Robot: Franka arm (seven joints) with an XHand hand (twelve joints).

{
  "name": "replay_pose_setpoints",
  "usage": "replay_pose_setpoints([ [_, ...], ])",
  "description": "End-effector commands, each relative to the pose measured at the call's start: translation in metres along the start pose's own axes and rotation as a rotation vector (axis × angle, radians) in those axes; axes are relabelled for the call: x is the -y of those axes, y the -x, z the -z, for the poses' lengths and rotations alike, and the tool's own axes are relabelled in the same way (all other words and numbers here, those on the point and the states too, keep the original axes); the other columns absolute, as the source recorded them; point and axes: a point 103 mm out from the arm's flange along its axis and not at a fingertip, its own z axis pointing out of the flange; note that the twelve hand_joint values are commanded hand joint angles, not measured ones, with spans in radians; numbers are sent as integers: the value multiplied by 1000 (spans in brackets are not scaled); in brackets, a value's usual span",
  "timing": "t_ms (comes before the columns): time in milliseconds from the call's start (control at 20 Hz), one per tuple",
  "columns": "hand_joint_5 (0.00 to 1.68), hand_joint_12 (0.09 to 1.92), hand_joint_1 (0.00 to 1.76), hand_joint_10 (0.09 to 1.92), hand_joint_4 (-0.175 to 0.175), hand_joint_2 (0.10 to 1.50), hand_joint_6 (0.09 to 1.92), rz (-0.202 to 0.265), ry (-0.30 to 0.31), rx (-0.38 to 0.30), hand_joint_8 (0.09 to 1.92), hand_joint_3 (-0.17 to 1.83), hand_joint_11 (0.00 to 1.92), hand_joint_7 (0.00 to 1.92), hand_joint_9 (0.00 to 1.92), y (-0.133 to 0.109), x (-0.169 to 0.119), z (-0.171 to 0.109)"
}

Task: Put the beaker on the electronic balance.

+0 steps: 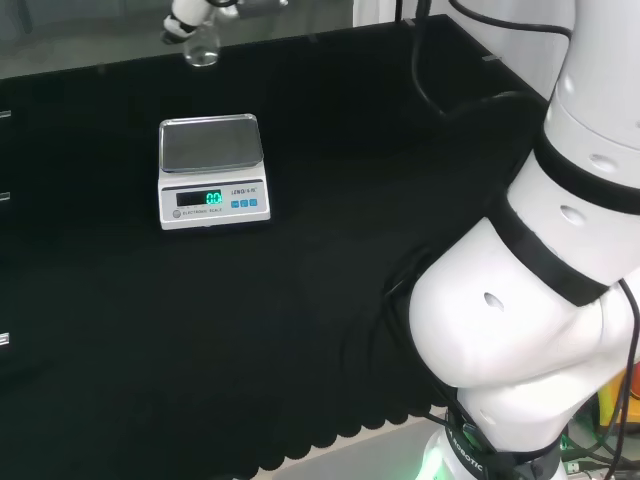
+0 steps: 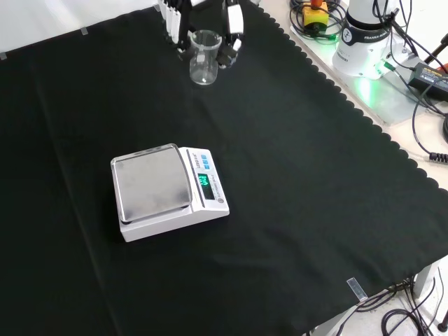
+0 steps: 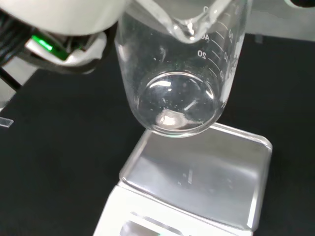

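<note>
Standing upright at the front view's top centre, the beaker (image 2: 204, 57) is sitting between the hand's (image 2: 233, 26) fingers, which are apparently curling round it. The electronic balance (image 2: 168, 191) is lying below, left of centre, well apart.

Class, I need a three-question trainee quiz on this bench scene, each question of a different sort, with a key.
1. True or false: the clear glass beaker already stands on the white electronic balance.
2. In the front view, the black and white hand is: A) at the top, around the beaker; B) resting on the balance; C) at the bottom edge.
3. Fill in: the balance's steel weighing pan carries ____.

Key: 1 false; 2 A; 3 nothing.
</note>
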Motion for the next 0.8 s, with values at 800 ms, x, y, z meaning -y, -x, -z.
replay_pose_setpoints([
  [800, 1380, 660, 1211, 499, -175, 414, 692, -1, -65, -16, 672, 1045, 1555, 1629, 1716, -16, -170, -113],
])
